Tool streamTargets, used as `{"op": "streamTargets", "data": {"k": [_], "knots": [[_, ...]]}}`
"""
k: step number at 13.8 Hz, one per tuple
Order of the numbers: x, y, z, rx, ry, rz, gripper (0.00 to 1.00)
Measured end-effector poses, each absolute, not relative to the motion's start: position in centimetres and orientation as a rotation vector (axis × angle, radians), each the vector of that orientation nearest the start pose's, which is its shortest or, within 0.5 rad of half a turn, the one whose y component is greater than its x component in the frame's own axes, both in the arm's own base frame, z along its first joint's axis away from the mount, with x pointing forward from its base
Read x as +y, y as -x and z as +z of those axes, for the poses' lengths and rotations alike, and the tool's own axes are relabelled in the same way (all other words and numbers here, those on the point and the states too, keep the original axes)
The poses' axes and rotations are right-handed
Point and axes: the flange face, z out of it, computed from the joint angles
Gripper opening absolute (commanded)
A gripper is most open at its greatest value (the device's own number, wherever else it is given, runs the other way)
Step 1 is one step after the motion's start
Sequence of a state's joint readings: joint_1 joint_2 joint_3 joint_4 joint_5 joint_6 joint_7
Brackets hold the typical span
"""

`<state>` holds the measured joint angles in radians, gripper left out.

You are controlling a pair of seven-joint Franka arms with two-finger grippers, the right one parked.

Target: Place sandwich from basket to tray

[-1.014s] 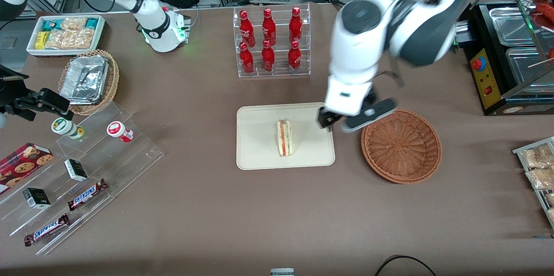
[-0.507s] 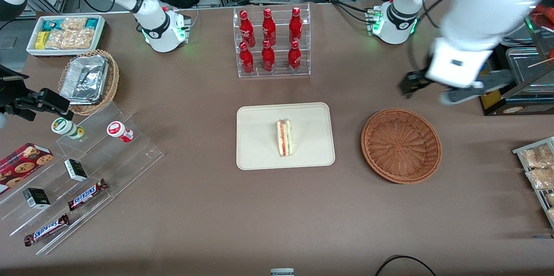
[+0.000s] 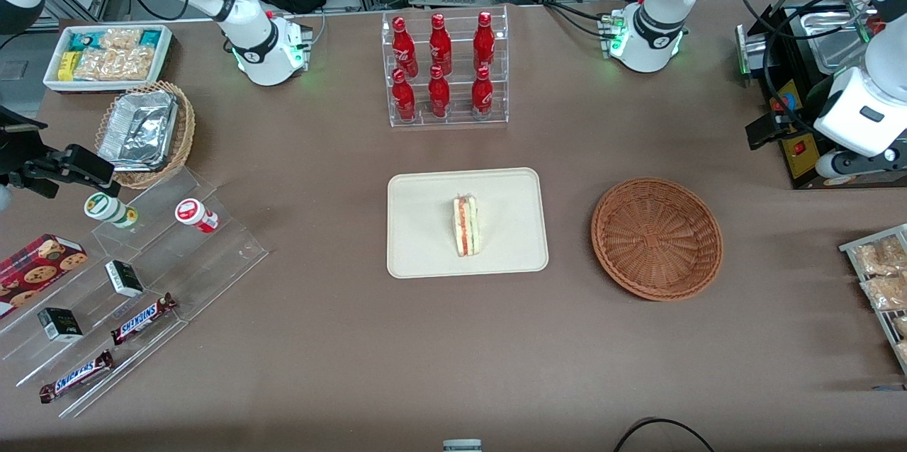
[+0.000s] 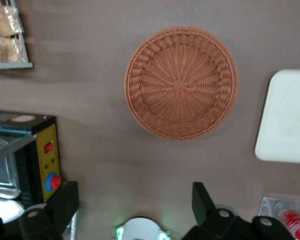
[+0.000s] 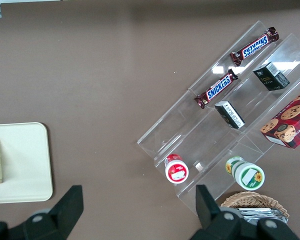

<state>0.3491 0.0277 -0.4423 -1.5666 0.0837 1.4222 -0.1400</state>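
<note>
Sandwich point(image 3: 466, 227): lies on the tray point(image 3: 425, 253), about mid-tray, long axis running nearer-to-farther from the front camera; orange-red and green filling layers face up.
Tray: flat on the bench point(image 3: 453, 353), at bench centre, nearer the front camera than the bottle rack point(image 3: 445, 69).
Basket point(image 3: 657, 238): beside the tray, toward the working arm's end of the bench; nothing inside (woven floor fully visible in the left wrist view point(image 4: 181, 82)). Not touching the tray.
Hand point(image 4: 135, 202): raised, well apart from the basket and tray, at the working arm's end of the bench, next to the black appliance point(image 3: 797, 133). Fingers point(image 4: 65, 202) spread wide, holding nothing (bare bench shows between them).
Hand, front view point(image 3: 769, 130): only one dark finger shows beside the white wrist housing.
Bottle rack: clear, two rows of red bottles.
</note>
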Motion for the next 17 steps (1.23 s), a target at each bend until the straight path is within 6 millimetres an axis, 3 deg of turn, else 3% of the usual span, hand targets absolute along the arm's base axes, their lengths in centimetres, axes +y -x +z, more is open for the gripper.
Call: {"op": "streamTargets", "data": {"k": [5, 8, 13, 17], "knots": [[-2.3, -53.0, 60.3, 0.046, 3.034, 0.222, 1.0], [-4.3, -53.0, 61.1, 0.111, 3.038, 0.173, 1.0], [-6.7, -53.3, 64.2, 0.177, 3.047, 0.026, 1.0], [-6.4, -53.7, 65.2, 0.167, 3.064, -0.027, 1.0]]}}
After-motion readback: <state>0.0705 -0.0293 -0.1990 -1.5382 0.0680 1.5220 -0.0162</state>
